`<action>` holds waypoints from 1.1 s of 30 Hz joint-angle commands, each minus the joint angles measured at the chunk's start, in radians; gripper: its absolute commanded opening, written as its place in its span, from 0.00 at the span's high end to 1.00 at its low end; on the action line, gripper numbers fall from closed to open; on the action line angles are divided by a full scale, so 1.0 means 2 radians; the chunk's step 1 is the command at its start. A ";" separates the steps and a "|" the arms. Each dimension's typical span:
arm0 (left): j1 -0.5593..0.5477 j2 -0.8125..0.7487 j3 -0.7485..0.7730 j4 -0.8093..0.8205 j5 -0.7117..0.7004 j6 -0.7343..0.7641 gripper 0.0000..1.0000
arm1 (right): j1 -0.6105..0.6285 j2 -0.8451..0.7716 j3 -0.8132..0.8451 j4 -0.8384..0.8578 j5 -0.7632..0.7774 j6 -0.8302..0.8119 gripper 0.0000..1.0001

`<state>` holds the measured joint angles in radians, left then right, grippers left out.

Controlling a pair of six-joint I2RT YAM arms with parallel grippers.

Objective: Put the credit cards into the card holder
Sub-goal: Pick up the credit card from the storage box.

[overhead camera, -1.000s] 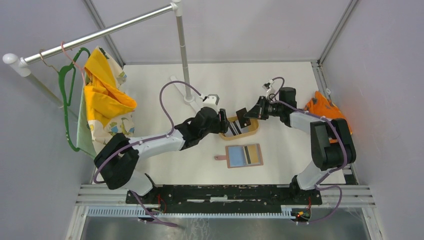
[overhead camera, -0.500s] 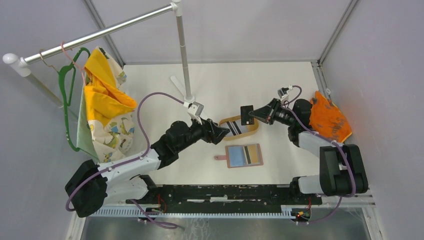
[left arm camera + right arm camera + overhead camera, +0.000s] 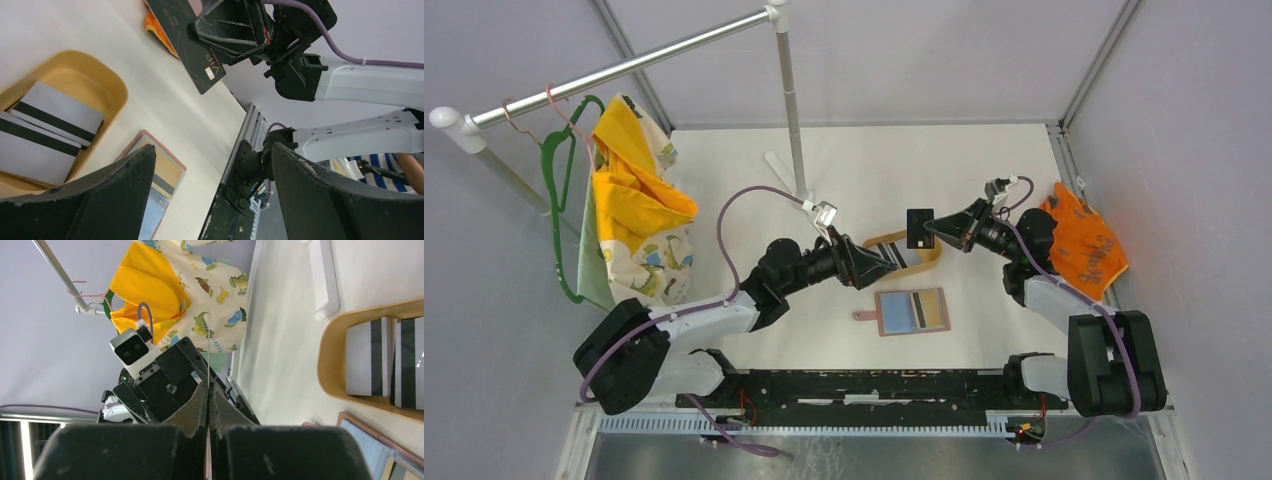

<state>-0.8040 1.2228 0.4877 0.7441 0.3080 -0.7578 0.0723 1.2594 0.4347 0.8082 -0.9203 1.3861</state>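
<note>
Black plastic, one credit card (image 3: 918,227): held in the air over the far right end of the tray, pinched near one edge by the right gripper (image 3: 932,231), whose jaws are clenched flat on it. Most of the card juts out unsupported.

Tan tray (image 3: 929,262): on the tabletop (image 3: 984,170); holds two white striped cards (image 3: 55,112) lying flat side by side.

Reddish-brown card holder (image 3: 912,311): lies open on the tabletop, nearer the arm bases than the tray and apart from it. A blue card (image 3: 901,312) and a gold card (image 3: 933,309) sit in it.

Left gripper (image 3: 879,262): released, jaws wide, nothing between them; raised well above the tray's near left end, pointing towards the held card.

Hazards, as judged:
- Slip or swivel. The hold is on a narrow strip of a slick, thin card; any nudge at the free end could turn it in the jaws or pull it out.
- Drop at a hand-over. If the left gripper is to take the card, a release by the right one before the left has closed would let it fall into the tray or flat onto the tabletop, where a thin card is hard to lift again.
- Contact between arms. The two grippers are near one another over the tray; a misjudged approach could knock the card.
- Holder sliding. Nothing pins the card holder; pushing a card in at a slant could shove it along instead of seating the card.
- Occupied pockets. Whether a free slot remains cannot be told.
</note>
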 commanded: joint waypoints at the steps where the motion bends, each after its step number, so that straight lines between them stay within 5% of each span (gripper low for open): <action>1: 0.008 0.037 0.023 0.104 0.057 -0.061 0.13 | 0.008 -0.008 0.003 0.046 -0.009 0.015 1.00; 15: 0.016 0.136 0.093 0.129 0.077 -0.085 0.45 | 0.052 0.011 0.023 0.055 -0.035 -0.021 1.00; 20: 0.018 0.145 0.099 0.131 0.088 -0.086 0.94 | 0.057 0.008 0.029 0.061 -0.040 -0.051 0.99; 27: 0.018 0.108 0.060 0.118 0.113 0.000 0.98 | 0.056 0.003 0.068 0.040 -0.114 -0.274 0.46; 33: 0.018 0.055 -0.016 0.134 0.149 0.102 0.98 | 0.065 -0.041 0.039 0.018 -0.156 -0.444 0.32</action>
<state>-0.7647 1.4097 0.5194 0.9516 0.5373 -0.7464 0.1852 1.2499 0.5297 0.8379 -1.1343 0.8051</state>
